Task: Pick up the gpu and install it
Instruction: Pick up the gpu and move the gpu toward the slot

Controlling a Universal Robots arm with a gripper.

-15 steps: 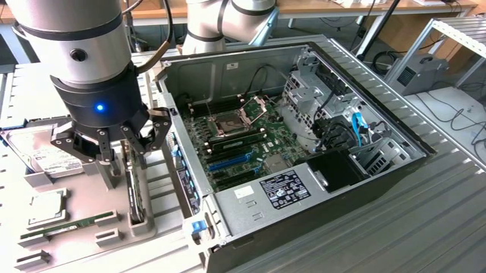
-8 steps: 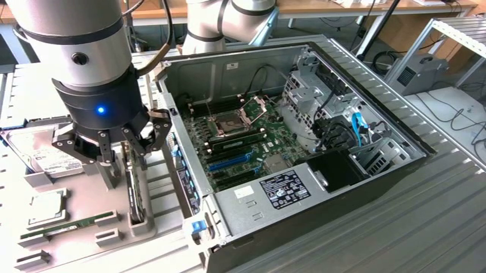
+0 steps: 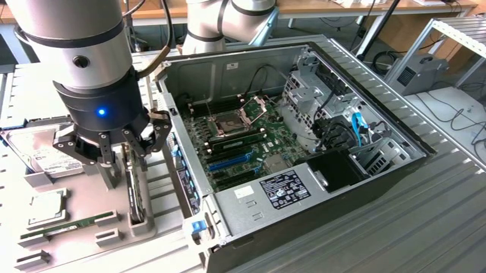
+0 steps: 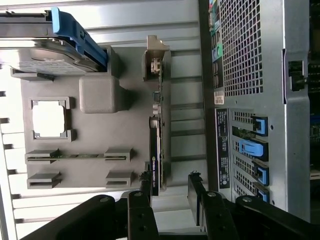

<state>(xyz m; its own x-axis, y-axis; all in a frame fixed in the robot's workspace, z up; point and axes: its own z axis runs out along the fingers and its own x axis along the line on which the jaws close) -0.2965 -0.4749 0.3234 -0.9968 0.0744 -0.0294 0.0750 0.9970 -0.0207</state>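
The gpu [image 3: 136,196] stands on its edge in a slot of the grey parts holder [image 3: 83,242], at the exterior view's left beside the open computer case [image 3: 304,142]. In the wrist view the gpu [image 4: 155,150] appears edge-on, with its silver bracket [image 4: 156,56] at the far end. My gripper [image 3: 125,151] hangs above the card, open and holding nothing. In the wrist view the gripper [image 4: 170,186] has its black fingers [image 4: 144,186] on either side of the card's near end, and the card sits closer to one finger.
On the holder lie a hard drive [image 3: 38,153] in a blue caddy [image 4: 75,35], a CPU [image 3: 47,206] and a RAM stick [image 3: 65,226]. The case's motherboard [image 3: 243,142] lies exposed, and blue slot clips [image 4: 252,148] line the case's rear wall.
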